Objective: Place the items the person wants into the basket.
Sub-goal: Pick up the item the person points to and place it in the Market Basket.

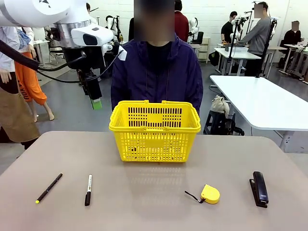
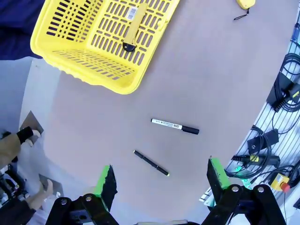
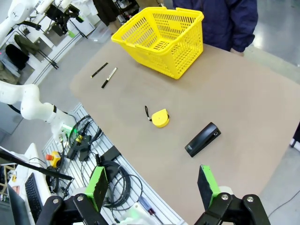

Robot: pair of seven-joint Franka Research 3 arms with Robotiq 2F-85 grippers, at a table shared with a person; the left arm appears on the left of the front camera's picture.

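The basket (image 1: 155, 139) sits near the table's (image 1: 144, 207) far edge, in the middle, with the knife (image 2: 133, 28) inside it. The pen (image 1: 48, 187) and marker (image 1: 88, 189) lie near left, the tape measure (image 1: 210, 193) and stapler (image 1: 259, 188) near right, with bare table between. The left jaws and right jaws stand wide, holding nothing. The marker's print is too small to read.

A robotics lab. Beyond the left end effector (image 1: 95, 98), a grey floor (image 1: 72, 106) carries white tables (image 1: 269, 103) where people (image 1: 257, 38) work. Near the right end effector (image 3: 152, 180), coiled cables (image 3: 115, 176) and a yellow emergency-stop box (image 3: 55, 159) sit on a slotted metal base (image 3: 93, 140).
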